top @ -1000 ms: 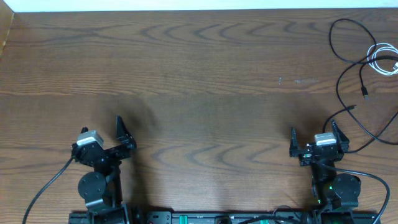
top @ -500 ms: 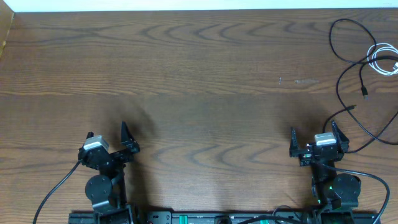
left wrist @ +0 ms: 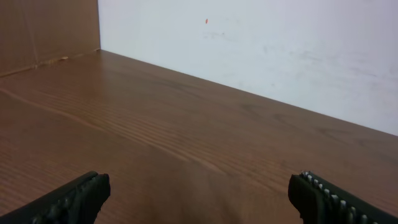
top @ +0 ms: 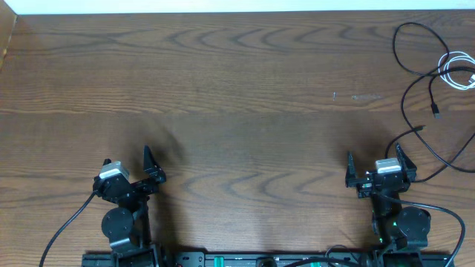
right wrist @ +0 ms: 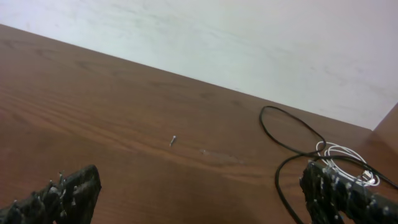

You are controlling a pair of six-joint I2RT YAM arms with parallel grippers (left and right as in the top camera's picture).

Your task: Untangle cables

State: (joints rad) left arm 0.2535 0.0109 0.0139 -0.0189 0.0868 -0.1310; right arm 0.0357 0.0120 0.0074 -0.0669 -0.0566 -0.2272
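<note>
Sprawling cables [top: 448,68], left pincer [top: 126,156] spread, right pincer [top: 375,154] spread

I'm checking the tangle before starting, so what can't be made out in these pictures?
Black cables: overhead, cut off by the right edge.
White cable: overhead, crossings too small to read; right wrist, partly behind a finger of the right gripper.
Left wrist: shows no cables.
</note>
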